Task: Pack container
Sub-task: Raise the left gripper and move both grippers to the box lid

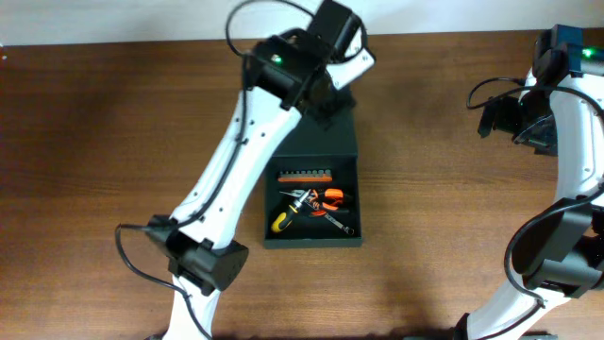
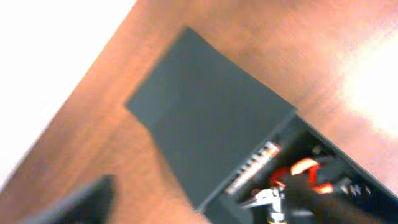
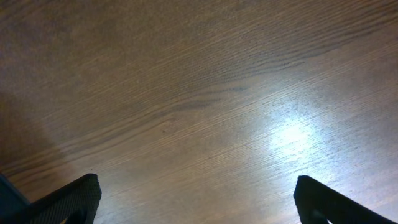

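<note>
**A:** What does the overhead view give that the wrist cameras miss?

**B:** The whole layout. The tabletop [image 1: 94,142] fills it. The left arm [image 1: 236,161] runs along the container's left side to its far end. The right arm [image 1: 576,189] stands well to the right of the container. The container [image 1: 311,242] sits mid-tabletop and is open, with its lid [image 1: 321,132] laid back beyond the compartment.

**A:** And inside?

**B:** A row of orange-tipped bits [image 1: 305,176] lies along the far wall. Pliers [image 1: 327,198] with orange grips are near the middle. A yellow-and-black screwdriver [image 1: 282,221] lies toward the near left corner.

**A:** What do the wrist views add?

**B:** The hands, whose fingers the overhead shows only partly. The left wrist view is blurred and looks down on the lid. As far as the blur lets me tell, the left hand [image 2: 205,196] has its fingers [image 2: 81,202] spread wide above the lid, with nothing between them. The right hand [image 3: 199,205] is spread apart too. It holds nothing and hangs over plain wood, away from the container.

**A:** The surface and the room?

**B:** The tabletop is brown wood grain, with a bright glare patch [image 3: 289,134] in the right wrist view. A pale wall [image 1: 113,19] runs along the tabletop's edge behind the container.

**A:** Any writing?

**B:** Any marks on the tools are too small to read.
</note>
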Action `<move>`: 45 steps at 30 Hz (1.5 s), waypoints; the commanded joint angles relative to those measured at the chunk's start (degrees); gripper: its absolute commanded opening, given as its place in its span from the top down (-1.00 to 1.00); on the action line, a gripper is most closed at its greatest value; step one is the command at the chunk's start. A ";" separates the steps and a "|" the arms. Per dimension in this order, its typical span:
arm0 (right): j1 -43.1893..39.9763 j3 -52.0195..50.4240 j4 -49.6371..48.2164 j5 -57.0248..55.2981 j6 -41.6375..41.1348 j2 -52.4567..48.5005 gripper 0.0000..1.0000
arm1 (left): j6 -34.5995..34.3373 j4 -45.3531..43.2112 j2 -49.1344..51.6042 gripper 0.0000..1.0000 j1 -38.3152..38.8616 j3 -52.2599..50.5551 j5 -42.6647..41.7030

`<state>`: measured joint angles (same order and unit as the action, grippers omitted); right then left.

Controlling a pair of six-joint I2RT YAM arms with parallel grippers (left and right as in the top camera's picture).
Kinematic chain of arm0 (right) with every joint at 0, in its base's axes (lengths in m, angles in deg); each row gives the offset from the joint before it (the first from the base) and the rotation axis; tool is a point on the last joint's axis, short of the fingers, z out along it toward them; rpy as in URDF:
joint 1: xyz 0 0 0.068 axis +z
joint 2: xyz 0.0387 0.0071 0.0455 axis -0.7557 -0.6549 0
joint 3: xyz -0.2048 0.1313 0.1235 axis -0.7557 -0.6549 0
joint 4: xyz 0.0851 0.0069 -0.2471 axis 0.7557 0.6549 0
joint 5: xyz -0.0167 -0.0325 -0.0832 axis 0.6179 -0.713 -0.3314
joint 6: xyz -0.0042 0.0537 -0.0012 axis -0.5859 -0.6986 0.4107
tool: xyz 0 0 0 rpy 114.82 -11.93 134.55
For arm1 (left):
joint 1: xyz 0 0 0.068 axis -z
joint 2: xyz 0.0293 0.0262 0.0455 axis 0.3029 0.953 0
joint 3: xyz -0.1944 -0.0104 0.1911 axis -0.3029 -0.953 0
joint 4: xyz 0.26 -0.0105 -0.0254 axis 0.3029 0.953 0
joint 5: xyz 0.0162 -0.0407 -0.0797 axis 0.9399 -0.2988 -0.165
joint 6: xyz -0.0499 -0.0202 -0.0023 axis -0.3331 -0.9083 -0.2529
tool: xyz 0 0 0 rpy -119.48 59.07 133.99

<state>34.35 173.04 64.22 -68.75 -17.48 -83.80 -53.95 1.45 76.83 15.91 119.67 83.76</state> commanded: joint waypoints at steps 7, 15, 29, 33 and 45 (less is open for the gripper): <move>0.09 -0.09 -0.02 0.28 -0.68 0.59 -0.98 | -22.12 4.61 -1.68 -0.98 -11.56 2.86 8.13; 0.09 -0.09 -0.02 0.28 -0.68 0.59 -0.98 | -29.64 10.49 -1.68 -0.98 -23.32 2.86 -3.48; 0.09 -0.09 -8.98 15.19 -0.72 0.59 -0.98 | -30.67 10.86 1.46 -0.98 -29.97 -0.83 -20.11; 0.11 -0.09 -9.62 16.61 -0.72 0.59 -0.98 | -31.12 10.86 5.25 -0.98 -30.88 -4.07 -25.66; 0.57 -0.22 -15.89 18.12 -2.99 -2.05 0.92 | -37.24 3.78 13.90 0.96 -30.82 -5.60 -21.86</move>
<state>34.48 173.04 48.70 -52.03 -18.75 -84.02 -86.93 6.39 90.57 -14.67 113.98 59.50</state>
